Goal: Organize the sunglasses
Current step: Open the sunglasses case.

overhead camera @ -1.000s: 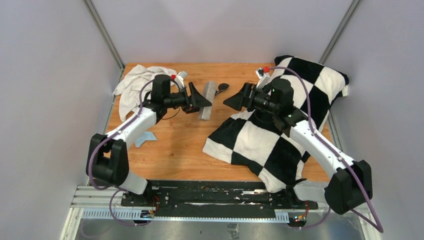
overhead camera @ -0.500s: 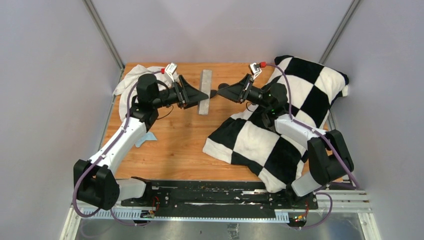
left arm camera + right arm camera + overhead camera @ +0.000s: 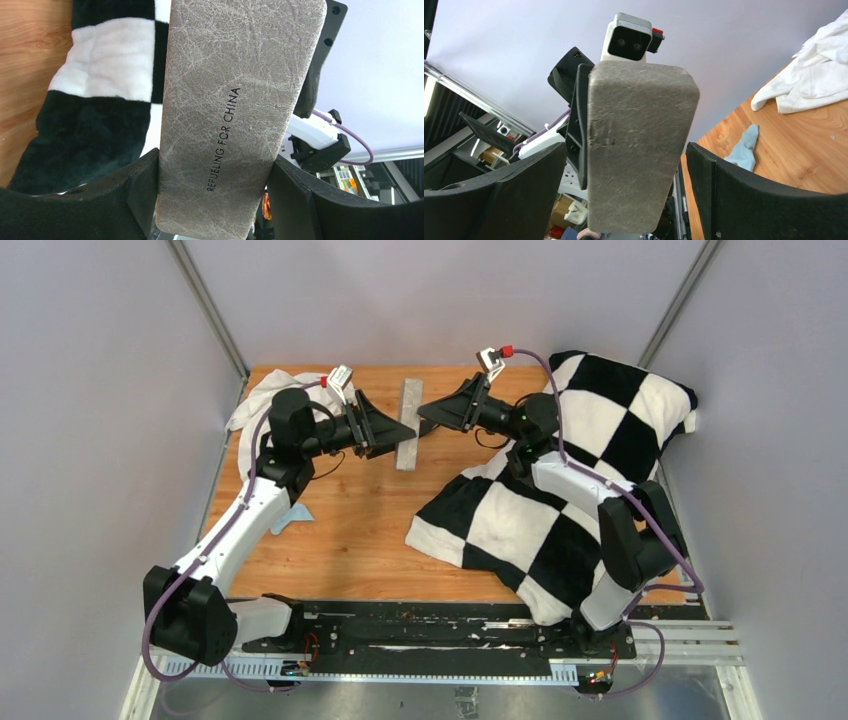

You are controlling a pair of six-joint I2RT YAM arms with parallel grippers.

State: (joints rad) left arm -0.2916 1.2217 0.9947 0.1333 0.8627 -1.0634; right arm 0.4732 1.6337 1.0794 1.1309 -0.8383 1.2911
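The two arm bases sit at the near edge of the tabletop (image 3: 350, 540). A black-and-white checkered blanket (image 3: 520, 530) is heaped along the right edge, from the near right corner to the far right corner, and spreads toward the middle. By the left edge, about halfway back, a small light blue cloth (image 3: 290, 515) lies flat on the wood, partly under the left arm.

Further back, near the middle of the far edge, the two arms meet at a grey case (image 3: 411, 400). The left hand (image 3: 398, 430) comes in from the left edge side and is clenched on the case. In the left wrist view its fingers (image 3: 140, 195) press against both long sides, and the flat textured face between them reads "REFUELING FOR CHINA". The case is closed, so its contents are hidden.

The right hand (image 3: 430, 418) reaches in from the blanket side, its tip just beside the case. In the right wrist view its fingers (image 3: 524, 190) are spread wide on either side of the case's end and grip nothing.

The sunglasses cannot be picked out in any view. A small dark shape under the right hand's tip in the overhead view is too small to identify, and whether they are inside the closed case cannot be told.

A crumpled white cloth (image 3: 265, 405) lies in the far left corner, behind the left arm.
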